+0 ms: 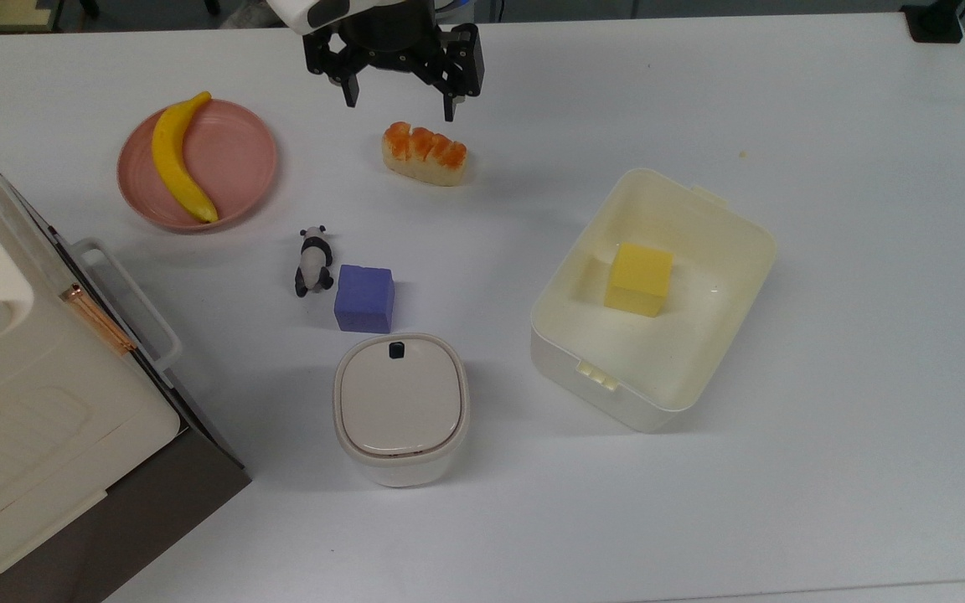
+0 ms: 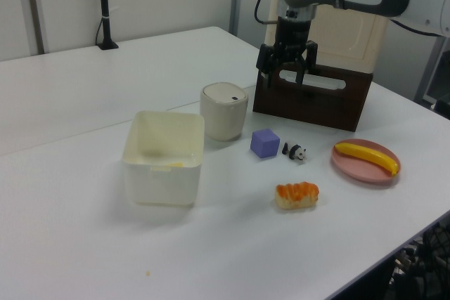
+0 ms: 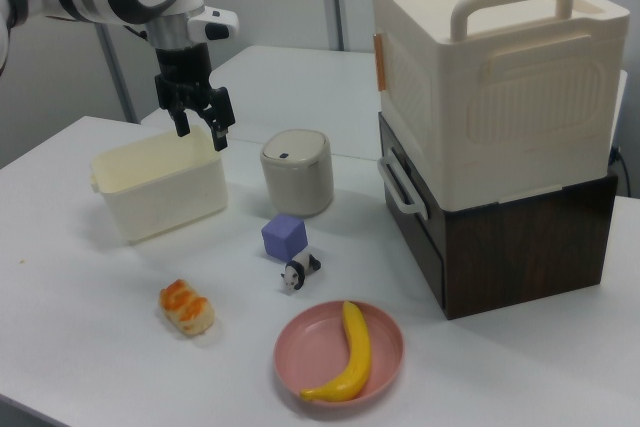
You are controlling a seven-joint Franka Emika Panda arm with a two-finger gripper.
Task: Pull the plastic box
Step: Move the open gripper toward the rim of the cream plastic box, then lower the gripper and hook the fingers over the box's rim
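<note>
The jaws [image 1: 399, 94] hang spread and empty, high above the worktop [image 1: 826, 126], near the top view's upper edge and just above the bread roll [image 1: 424, 153]; the box [image 1: 652, 297] sits well apart from them, toward the top view's right, open-topped with a yellow cube [image 1: 638, 278] loose inside. Nothing has been gripped yet, so the risks all lie ahead. The path to the box probably passes over or beside the roll, and a low sweep could knock it. The box wall looks thin and smooth: a shallow pinch on the rim could slip off once the pull starts, or tip the near edge up rather than slide the box. If it tips or jerks, the cube would likely skid or tumble out. The box also stands skewed to the worktop edges, so a pull off its centre line could swing it round, perhaps toward the canister [image 1: 400, 408], which stands near its latch side
</note>
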